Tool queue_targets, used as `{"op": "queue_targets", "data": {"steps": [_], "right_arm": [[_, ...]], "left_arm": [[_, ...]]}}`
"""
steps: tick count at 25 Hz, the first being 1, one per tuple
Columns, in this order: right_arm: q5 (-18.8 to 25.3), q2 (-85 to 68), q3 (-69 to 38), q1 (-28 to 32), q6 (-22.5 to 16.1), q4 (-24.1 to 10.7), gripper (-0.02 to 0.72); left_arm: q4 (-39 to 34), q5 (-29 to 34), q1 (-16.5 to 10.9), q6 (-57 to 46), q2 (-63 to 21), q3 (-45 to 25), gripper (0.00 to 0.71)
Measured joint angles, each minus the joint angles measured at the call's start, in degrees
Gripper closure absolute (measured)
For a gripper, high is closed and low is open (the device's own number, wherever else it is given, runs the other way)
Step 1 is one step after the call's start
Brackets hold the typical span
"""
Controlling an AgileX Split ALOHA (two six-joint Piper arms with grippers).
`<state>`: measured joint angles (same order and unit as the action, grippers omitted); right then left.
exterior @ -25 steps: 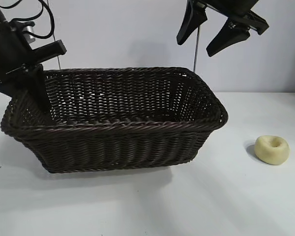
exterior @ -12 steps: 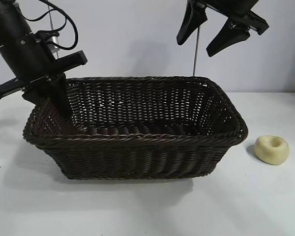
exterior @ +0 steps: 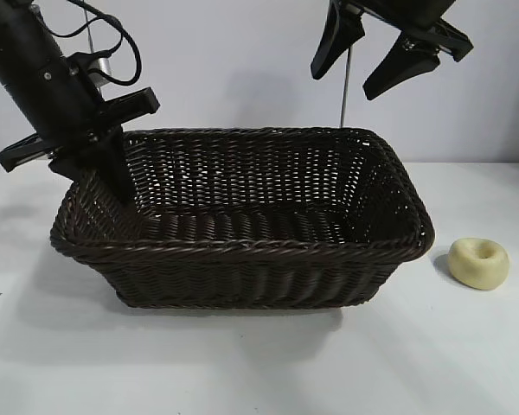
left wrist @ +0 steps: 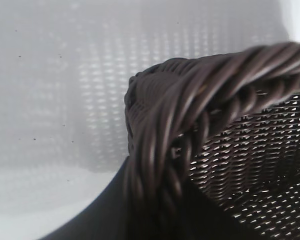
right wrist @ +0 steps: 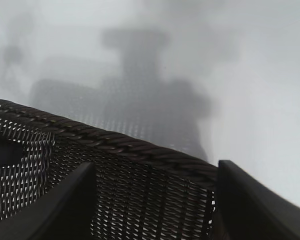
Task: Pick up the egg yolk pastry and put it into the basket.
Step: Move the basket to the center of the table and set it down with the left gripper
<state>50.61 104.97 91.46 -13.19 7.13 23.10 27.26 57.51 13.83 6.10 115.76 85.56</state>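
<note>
Left gripper (exterior: pixel 112 177) pinches the dark brown woven wicker basket (exterior: pixel 242 251) rim; right gripper (exterior: pixel 382 60), spread, must next descend to the untouched pale yellow pastry (exterior: pixel 478 263)

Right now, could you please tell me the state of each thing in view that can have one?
basket: upright, held off the table, nothing visible inside, far left rim corner gripped.
egg yolk pastry: on the table right of the basket, apart from it, untouched.
left pincer: shut on the basket's rim.
right pincer: open, holding nothing, raised above the basket's far right corner.
</note>
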Motion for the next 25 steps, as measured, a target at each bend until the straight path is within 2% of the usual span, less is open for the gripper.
{"op": "queue_targets", "data": {"steps": [8,20,23,25], "right_arm": [[0.00,0.00,0.00,0.00,-0.23,0.00,0.209],[0.00,0.00,0.00,0.00,-0.24,0.00,0.209],[0.00,0.00,0.00,0.00,-0.24,0.00,0.209],[0.00,0.00,0.00,0.00,-0.41,0.00,0.209]], "left_arm": [[0.12,-0.55,0.00,0.96,4.63,1.39,0.607],[0.63,-0.77,0.00,2.59,7.02,2.25,0.606],[1.32,-0.77,0.00,2.63,7.09,2.57,0.522],[1.59,-0.60,0.00,2.63,7.24,3.45,0.387]]}}
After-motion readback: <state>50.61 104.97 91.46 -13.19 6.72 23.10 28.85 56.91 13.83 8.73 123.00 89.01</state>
